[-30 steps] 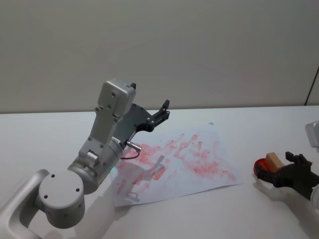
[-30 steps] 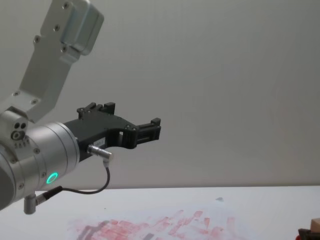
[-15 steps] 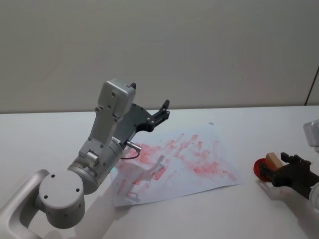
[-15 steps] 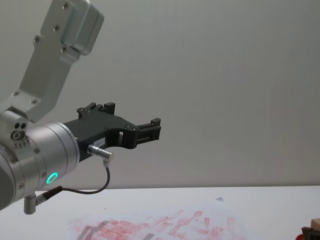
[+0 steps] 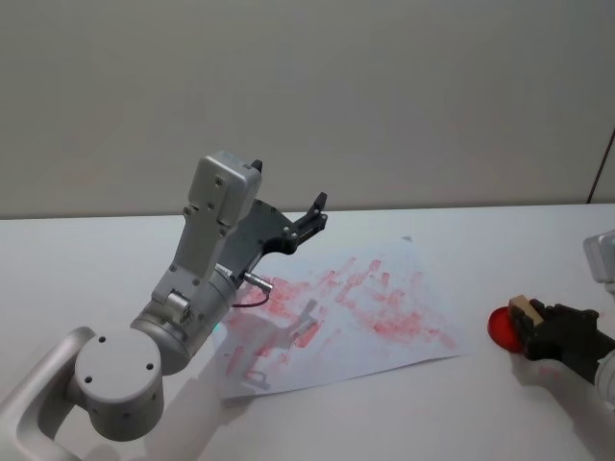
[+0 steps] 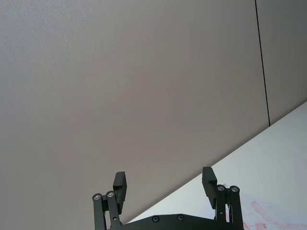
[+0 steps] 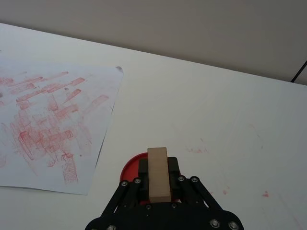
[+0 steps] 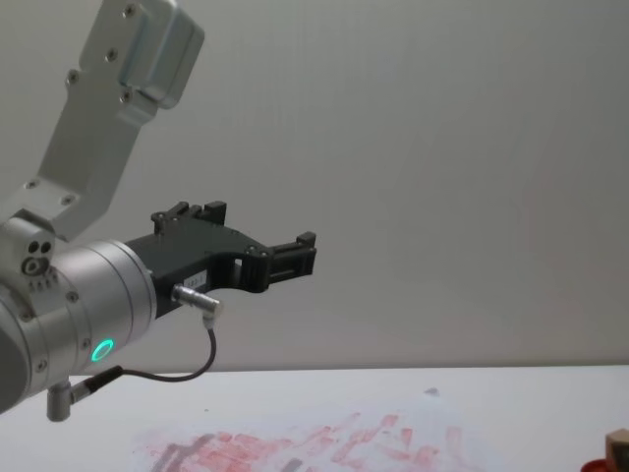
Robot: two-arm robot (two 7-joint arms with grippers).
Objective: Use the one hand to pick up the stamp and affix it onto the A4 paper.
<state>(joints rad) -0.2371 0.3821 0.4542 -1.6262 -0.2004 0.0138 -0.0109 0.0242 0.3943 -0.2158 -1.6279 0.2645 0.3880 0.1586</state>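
Red on white
Tan stamp (image 7: 159, 173), red disc (image 7: 128, 168), white A4 paper (image 7: 29, 163) streaked with red-pink rectangular prints, plain white worktop (image 7: 216, 120).

I have the A4 paper (image 5: 356, 307) lying mid-table (image 5: 461, 403). Just off its right edge sits the round disc (image 5: 500, 328), with the stamp (image 5: 522, 309) over it, held in my right gripper (image 5: 530, 317). My left gripper (image 5: 317, 206) hangs raised above the paper's far left side.

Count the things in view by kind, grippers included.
Stamp: 1, gripped by the right gripper
Red disc: 1
A4 paper: 1
Grippers: 2, the left gripper raised and open
Total: 5
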